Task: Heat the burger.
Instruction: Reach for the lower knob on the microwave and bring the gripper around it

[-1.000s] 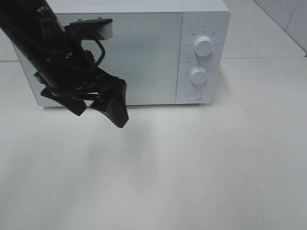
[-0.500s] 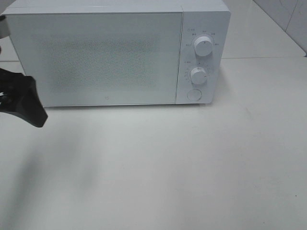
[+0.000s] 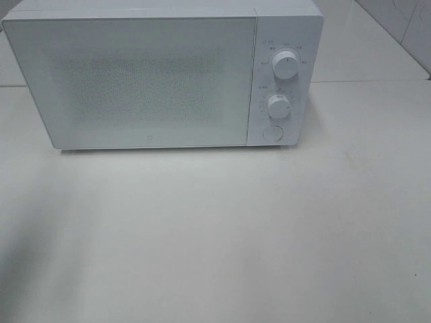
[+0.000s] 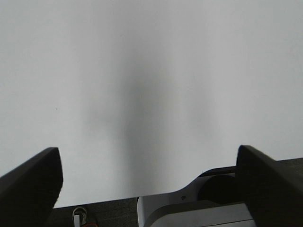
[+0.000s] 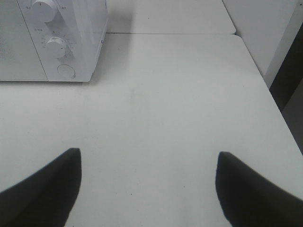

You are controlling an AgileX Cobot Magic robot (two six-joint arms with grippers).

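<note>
White and smooth, the table (image 3: 215, 235) carries a boxy white microwave (image 3: 155, 13) at its far side. The flat door (image 3: 148, 81) is shut, and its middle has a fine grainy pattern that hides the inside. On the panel at the right of the door sit two round ribbed knobs, the upper knob (image 3: 285, 65) and the lower knob (image 3: 278, 105), with a round button (image 3: 271, 132) below them. Where the burger is I cannot tell. The left gripper (image 4: 147, 156) and the right gripper (image 5: 147, 155) both hang over bare table with their dark, blunt jaws spread wide, grasping nothing.
</note>
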